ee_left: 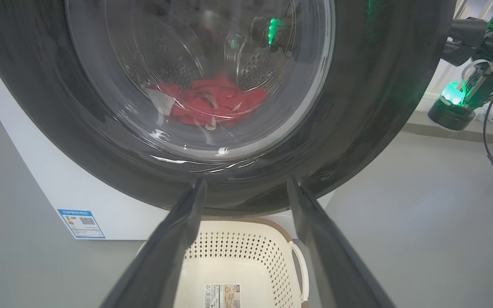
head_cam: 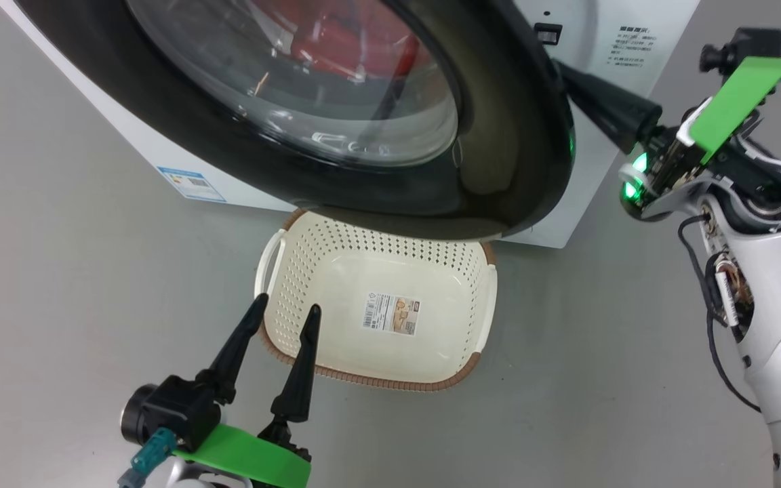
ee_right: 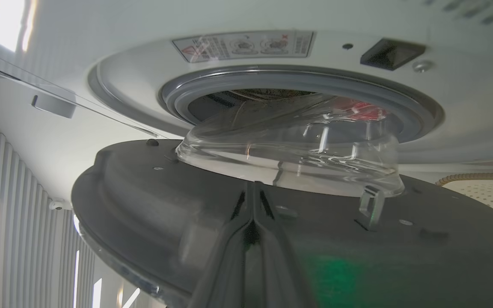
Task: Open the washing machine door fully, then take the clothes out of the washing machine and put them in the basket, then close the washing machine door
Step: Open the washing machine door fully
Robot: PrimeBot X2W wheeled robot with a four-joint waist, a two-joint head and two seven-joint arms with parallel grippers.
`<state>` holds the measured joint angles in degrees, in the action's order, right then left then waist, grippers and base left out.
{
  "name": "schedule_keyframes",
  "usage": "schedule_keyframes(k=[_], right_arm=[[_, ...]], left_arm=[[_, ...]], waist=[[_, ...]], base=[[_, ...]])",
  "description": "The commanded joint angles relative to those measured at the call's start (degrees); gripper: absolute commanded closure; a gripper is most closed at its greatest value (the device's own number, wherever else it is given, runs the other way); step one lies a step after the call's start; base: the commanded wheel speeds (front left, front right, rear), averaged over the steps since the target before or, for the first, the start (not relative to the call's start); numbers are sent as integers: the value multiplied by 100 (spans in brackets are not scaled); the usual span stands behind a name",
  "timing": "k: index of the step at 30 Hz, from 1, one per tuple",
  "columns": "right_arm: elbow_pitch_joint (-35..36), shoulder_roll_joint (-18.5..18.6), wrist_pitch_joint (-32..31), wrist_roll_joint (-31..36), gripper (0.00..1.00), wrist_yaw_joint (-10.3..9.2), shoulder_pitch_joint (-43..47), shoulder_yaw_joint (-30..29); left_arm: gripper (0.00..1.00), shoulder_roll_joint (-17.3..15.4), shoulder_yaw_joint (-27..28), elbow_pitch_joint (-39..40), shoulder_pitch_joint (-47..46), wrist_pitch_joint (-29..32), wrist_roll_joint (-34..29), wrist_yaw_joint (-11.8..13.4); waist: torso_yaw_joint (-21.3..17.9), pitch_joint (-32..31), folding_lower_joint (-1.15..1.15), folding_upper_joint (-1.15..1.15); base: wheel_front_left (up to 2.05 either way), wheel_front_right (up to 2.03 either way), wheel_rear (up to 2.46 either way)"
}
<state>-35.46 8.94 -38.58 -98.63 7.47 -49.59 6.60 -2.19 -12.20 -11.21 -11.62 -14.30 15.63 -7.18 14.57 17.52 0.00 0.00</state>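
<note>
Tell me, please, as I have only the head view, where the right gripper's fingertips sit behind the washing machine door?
Observer: The right gripper is shut, its fingers lying along the inner face of the washing machine door, tips near the glass bowl.
Operator: Is the door off the gasket?
Observer: Yes, ajar: the right wrist view shows a gap between it and the grey gasket.

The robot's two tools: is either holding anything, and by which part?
Nothing is held. The left tool hangs open and empty above the basket; the right tool is shut on nothing, at the inner side of the washing machine door.
</note>
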Motion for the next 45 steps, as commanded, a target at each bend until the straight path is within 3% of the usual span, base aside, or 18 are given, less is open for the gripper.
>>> schedule_keyframes(k=[1, 45], right_arm=[[177, -170, -108, 80, 100, 2, 128, 140], [1003, -600, -827, 166, 100, 2, 1667, 858]], left_arm=[[0, -69, 186, 113, 78, -70, -25, -26], [0, -69, 239, 74, 661, -70, -149, -30]], waist=[[-20, -48, 0, 0], [15, -897, 0, 0]], base=[[0, 0, 0], [0, 0, 0]])
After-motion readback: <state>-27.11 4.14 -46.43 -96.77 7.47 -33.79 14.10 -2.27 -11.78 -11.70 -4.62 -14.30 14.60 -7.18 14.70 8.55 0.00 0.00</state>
